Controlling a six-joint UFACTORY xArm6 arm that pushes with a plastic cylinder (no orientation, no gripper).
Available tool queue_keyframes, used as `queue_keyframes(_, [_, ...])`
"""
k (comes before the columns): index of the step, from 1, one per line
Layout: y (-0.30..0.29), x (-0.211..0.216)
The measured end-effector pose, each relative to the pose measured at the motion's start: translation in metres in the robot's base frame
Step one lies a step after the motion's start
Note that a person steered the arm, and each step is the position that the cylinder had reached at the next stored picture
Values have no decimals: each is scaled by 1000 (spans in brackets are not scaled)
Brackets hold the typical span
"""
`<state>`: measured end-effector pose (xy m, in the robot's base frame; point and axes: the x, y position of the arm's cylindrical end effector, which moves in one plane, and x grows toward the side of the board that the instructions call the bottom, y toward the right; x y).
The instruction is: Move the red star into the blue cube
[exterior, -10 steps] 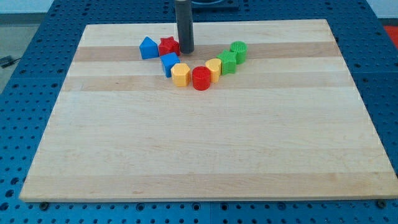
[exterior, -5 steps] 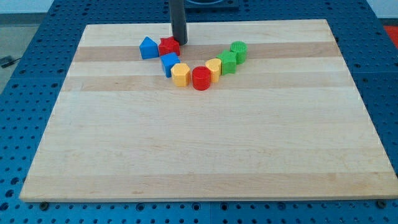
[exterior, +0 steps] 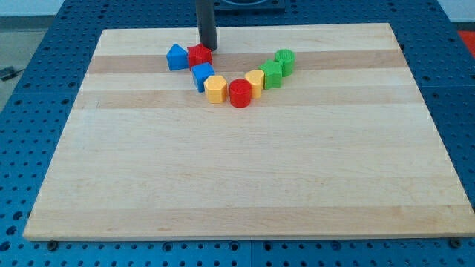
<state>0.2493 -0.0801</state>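
Observation:
The red star [exterior: 199, 55] lies near the view's top, left of centre, on the wooden board [exterior: 245, 178]. The blue cube [exterior: 202, 76] sits just below it, touching or nearly touching. A second blue block [exterior: 177, 56], house-shaped, touches the star's left side. My tip [exterior: 207, 47] stands at the star's upper right edge, right against it.
A curved row of blocks runs right from the blue cube: a yellow hexagonal block [exterior: 216, 89], a red cylinder [exterior: 240, 93], a yellow block [exterior: 255, 81], a green block [exterior: 272, 73] and a green cylinder [exterior: 285, 61]. A blue pegboard table [exterior: 30, 111] surrounds the board.
My tip has moved left and up the view, from the star's right side to its upper right edge. The red star has shifted slightly left; the other blocks look unmoved.

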Motion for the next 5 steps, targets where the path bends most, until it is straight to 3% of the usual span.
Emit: queue_keyframes(5, [-25, 36])
